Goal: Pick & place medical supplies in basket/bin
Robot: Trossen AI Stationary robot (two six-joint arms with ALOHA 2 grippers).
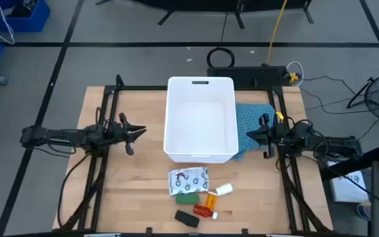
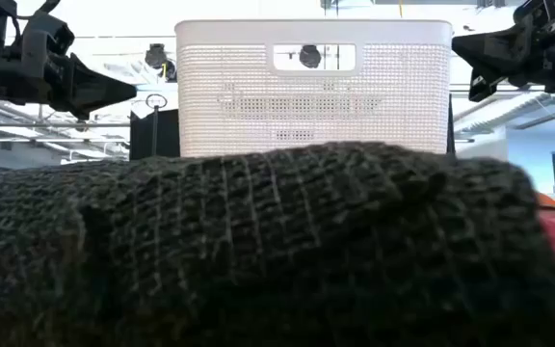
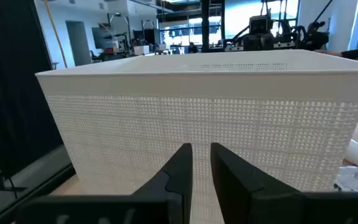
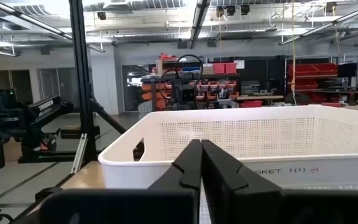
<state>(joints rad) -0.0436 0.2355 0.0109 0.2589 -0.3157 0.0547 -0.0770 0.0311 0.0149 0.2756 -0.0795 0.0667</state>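
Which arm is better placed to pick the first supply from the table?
Left, slightly. Both tools hang level beside the tub, but the supplies lie a little left of its middle, nearer the left tool. The right tool sits over the blue cloth.

The large white rectangular plastic tub [image 1: 201, 118] has matt walls with a fine perforated grid texture and a smooth rim. It sits on a pale wooden table top [image 1: 137, 184] with visible plank grain, beside a blue woven cloth [image 1: 254, 122]. The white patterned flat packet [image 1: 188, 180] looks like glossy, crinkled film, and the black block [image 2: 258, 251] shows a rough knitted mesh surface.
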